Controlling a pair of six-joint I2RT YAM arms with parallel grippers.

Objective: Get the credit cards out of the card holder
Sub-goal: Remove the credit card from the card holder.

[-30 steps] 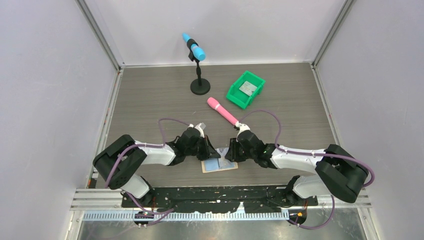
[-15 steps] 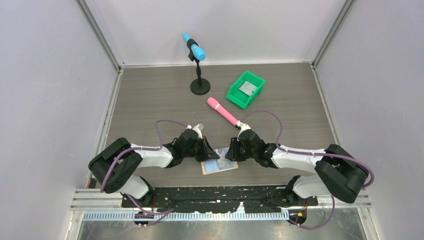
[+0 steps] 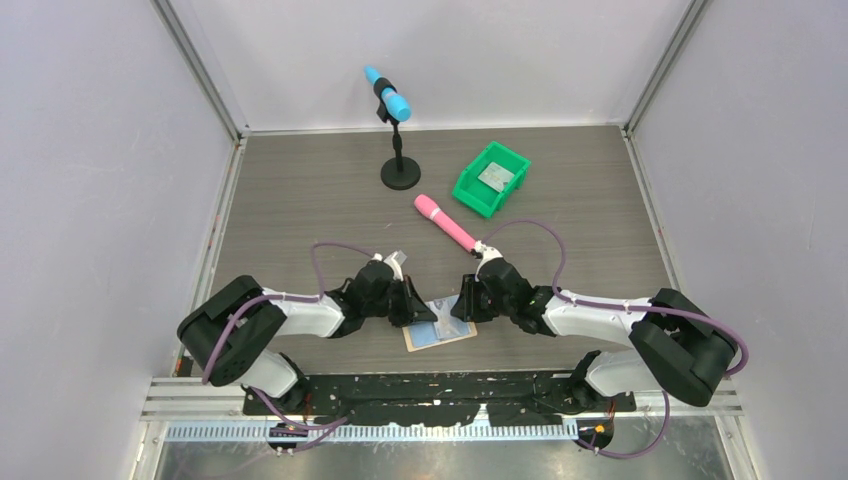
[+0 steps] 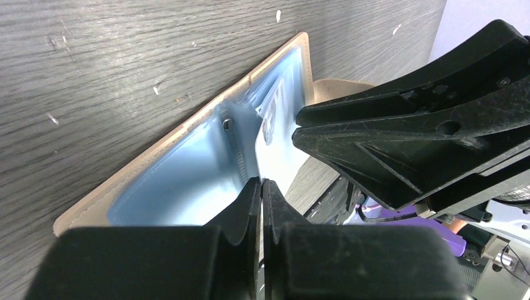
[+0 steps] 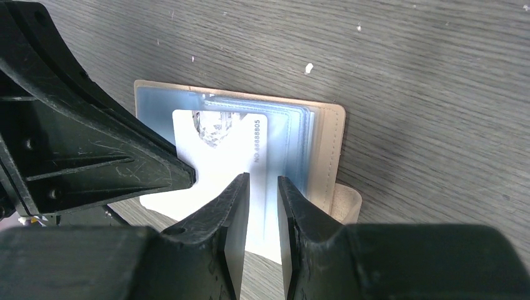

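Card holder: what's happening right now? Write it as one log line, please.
holder: open, lying flat | card: partly out | left pincer: shut on card | right pincer: jaws slightly apart over holder, grip unclear

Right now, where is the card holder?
In the top view, the card holder lies open at front centre, between the left gripper and right gripper.
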